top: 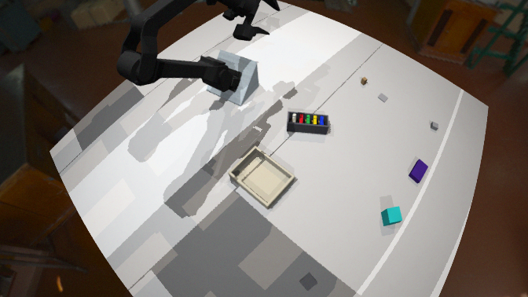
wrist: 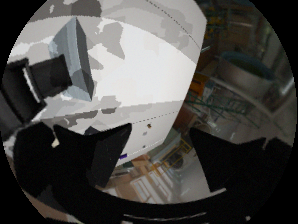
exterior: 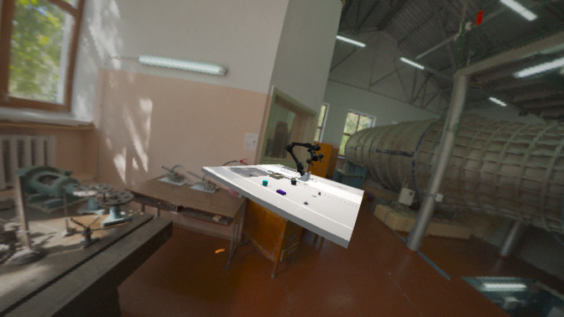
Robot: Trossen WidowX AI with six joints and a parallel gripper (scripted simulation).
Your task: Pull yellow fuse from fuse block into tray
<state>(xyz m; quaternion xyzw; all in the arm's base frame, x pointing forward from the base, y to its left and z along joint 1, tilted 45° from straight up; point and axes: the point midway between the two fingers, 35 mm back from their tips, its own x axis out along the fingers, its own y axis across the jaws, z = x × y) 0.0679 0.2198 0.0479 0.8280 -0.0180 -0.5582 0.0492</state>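
Top view: yellow fuse [top: 314, 119] seated in the fuse block [top: 308, 123], tray [top: 262, 176] nearby across open bench [top: 353, 177]; gripper [top: 251, 29] partly cut off at frame edge. Exterior view: objects tiny (indistinct). Wrist view: fingers spread, holding nothing.

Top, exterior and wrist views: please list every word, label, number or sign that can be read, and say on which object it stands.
No readable text in any view.
Dark grey fuse block and its yellow fuse: no markings can be made out.
Beige square tray: plain, no label.
White paper sheet on the pink wall, exterior view: too blurred to read.
Black robot arm and its open gripper: no brand visible.
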